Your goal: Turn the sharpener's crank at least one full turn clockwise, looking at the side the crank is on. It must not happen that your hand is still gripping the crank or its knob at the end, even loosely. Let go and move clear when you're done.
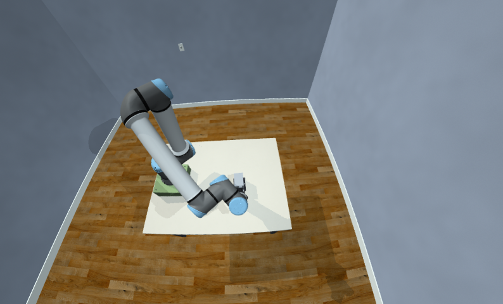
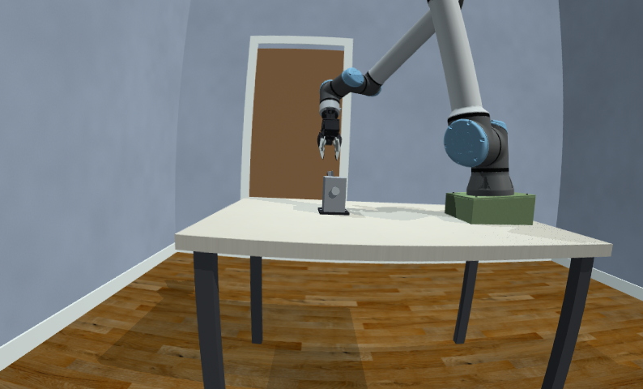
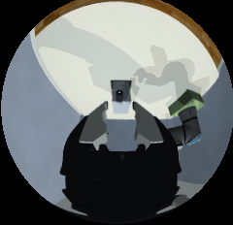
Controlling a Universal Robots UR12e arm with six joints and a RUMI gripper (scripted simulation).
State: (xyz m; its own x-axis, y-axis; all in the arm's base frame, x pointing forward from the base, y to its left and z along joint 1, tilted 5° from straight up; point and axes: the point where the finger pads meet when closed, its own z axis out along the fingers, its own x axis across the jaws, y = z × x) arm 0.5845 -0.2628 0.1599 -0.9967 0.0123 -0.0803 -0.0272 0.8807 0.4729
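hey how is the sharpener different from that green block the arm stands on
The sharpener is a light grey box, taller than wide, on a thin dark plate; the green block is low and wide. The sharpener has a round boss on its face; the block's sides are plain. The block bears the arm; nothing touches the sharpener, as the gripper hangs above it. Both rest on the table.

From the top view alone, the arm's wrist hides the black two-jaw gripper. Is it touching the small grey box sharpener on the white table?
Observer: No. In the exterior view the black two-jaw gripper hangs above the small grey box sharpener, with open air between them.
Operator: Do the jaws hold anything?
Observer: Nothing. The fingers stand partly apart with an empty gap.
Operator: Is the gripper lined up?
Observer: Yes. In the wrist view the sharpener appears centred between the two fingers, straight below.
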